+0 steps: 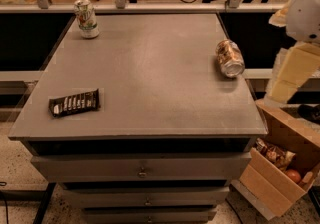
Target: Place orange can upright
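Gripper (292, 70) is open and holds nothing; orange can (229, 58) lies on its side by the right edge of the table (150, 78).

Gripper hangs off the table, just past the right edge, a cream shape under the white arm (306, 8), apart from the orange can. That can lies tipped over near the right edge, closer to the far right corner than the near one, one silver end turned toward the near right corner. A green can (86, 18) stands upright at the far left corner. A dark bar (74, 103) lies flat near the left edge, toward the near left corner. Drawers (142, 168) sit under the near edge. A box (280, 173) rests on the floor beyond the near right corner.
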`<action>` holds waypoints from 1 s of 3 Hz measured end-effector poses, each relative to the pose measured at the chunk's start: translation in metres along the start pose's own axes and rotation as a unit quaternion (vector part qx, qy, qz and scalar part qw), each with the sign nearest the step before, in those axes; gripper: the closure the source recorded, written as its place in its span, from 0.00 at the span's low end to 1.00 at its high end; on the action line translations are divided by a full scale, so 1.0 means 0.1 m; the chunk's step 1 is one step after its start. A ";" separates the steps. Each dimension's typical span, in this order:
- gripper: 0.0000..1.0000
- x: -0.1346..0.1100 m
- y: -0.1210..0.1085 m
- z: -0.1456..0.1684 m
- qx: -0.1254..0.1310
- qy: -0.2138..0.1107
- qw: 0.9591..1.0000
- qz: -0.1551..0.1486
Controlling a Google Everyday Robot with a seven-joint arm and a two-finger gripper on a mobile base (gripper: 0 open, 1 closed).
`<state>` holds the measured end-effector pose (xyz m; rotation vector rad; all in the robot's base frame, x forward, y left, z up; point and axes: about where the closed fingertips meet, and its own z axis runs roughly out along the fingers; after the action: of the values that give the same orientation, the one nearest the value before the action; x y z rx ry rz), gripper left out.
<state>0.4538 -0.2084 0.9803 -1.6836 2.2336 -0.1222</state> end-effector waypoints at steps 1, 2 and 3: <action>0.00 -0.16 -0.29 0.16 0.012 -0.006 0.999 0.038; 0.00 -0.24 -0.58 0.36 0.022 0.018 0.995 0.095; 0.00 -0.21 -0.86 0.53 0.046 0.043 0.983 0.173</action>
<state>0.5545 -0.2064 0.9580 -1.2417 2.5047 -0.2116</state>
